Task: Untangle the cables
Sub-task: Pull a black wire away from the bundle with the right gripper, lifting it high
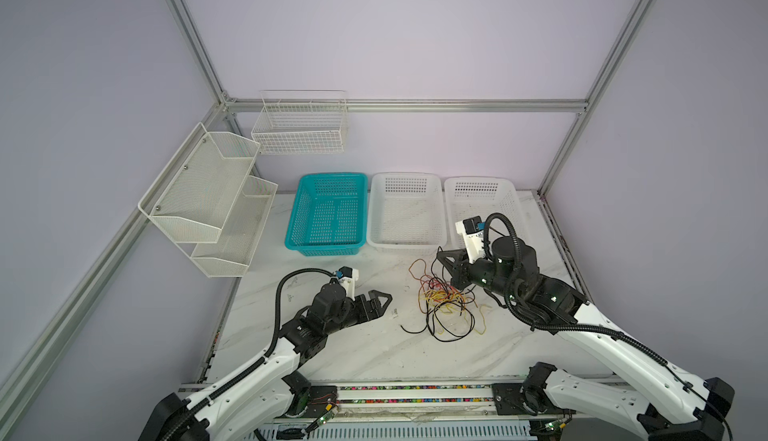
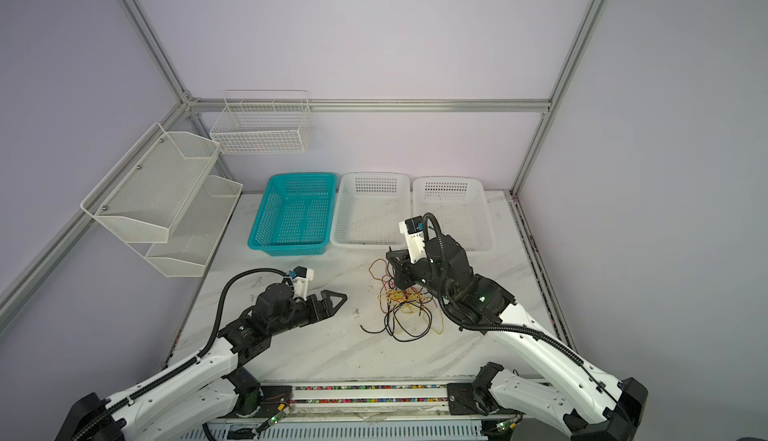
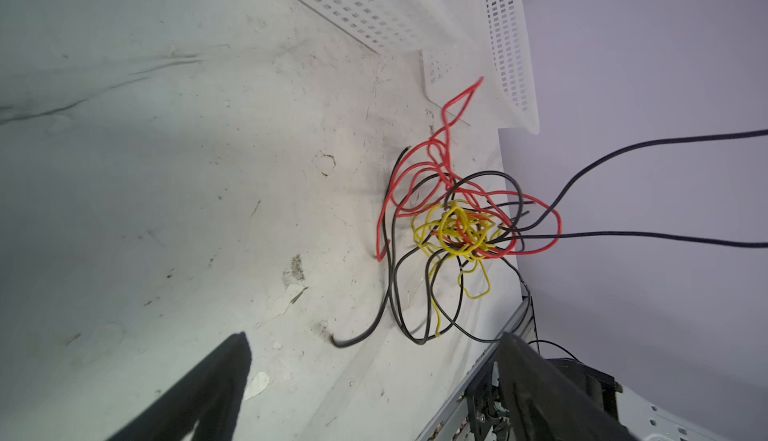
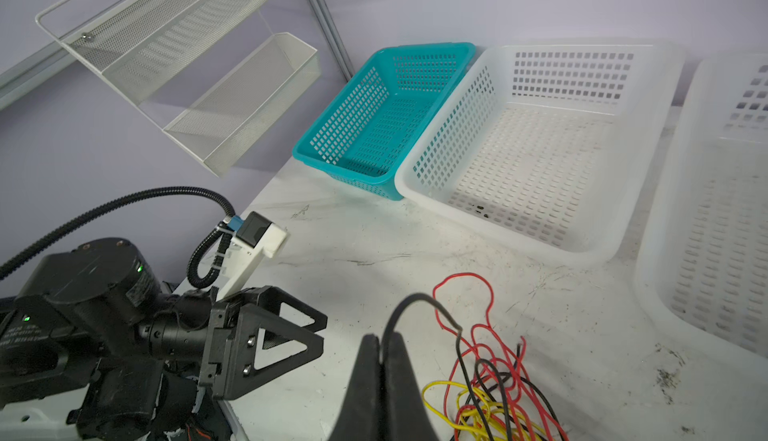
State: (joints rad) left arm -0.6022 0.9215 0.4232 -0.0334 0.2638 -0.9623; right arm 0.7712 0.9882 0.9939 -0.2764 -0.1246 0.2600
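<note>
Currently freeing one strand: my right claw [image 4: 384, 341] pinches a black cable [image 4: 415, 295] at 12 o'clock of the cables [image 3: 461, 229]; left claw [image 1: 382, 302] open, empty, at 9. Next: draw it clear.

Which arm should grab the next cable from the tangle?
Probably left. The left gripper is open, empty and pointing at the cables from beside them; the right gripper is shut on a black cable.
</note>
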